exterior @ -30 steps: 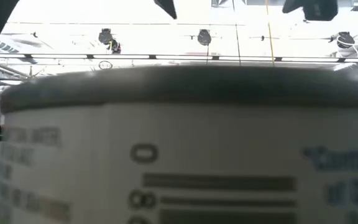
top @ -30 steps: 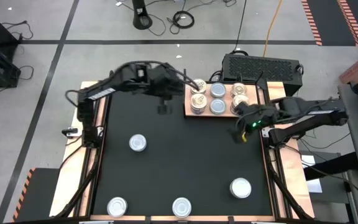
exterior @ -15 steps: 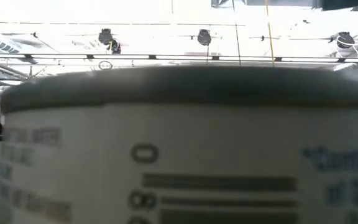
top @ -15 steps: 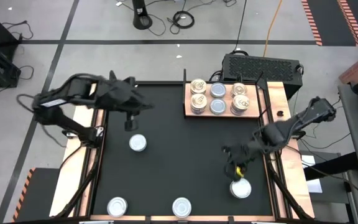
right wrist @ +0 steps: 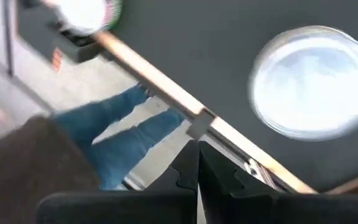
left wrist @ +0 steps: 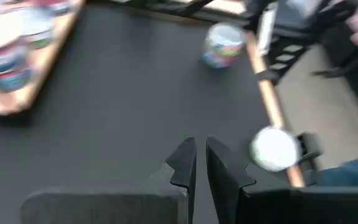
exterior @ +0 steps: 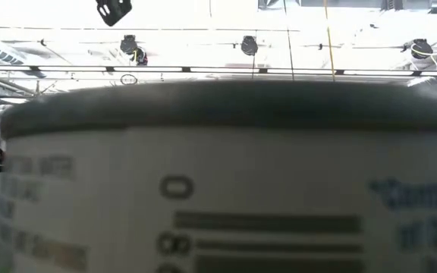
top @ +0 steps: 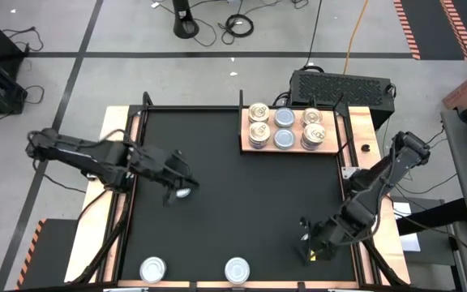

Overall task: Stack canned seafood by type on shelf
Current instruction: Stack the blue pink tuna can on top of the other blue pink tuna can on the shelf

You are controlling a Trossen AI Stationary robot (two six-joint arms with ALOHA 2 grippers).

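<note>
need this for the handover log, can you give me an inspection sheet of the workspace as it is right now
surface: black table top, wooden side strips.
job's things: six can stacks on the shelf; loose cans along the near edge, one under each gripper.
clutter: nothing seen.
grippers: left gripper high over a can, nearly closed, empty; right gripper shut, empty, over another can.
cables: loose leads on the floor behind.
surroundings: black ventilated box behind the shelf; a person's jeans beside the table.

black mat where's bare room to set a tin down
Open: middle of the mat, between left gripper, right gripper and shelf; also the far-left corner beside the shelf. Crowded: shelf, all six spots filled; near edge holds a left tin and a middle tin.
</note>
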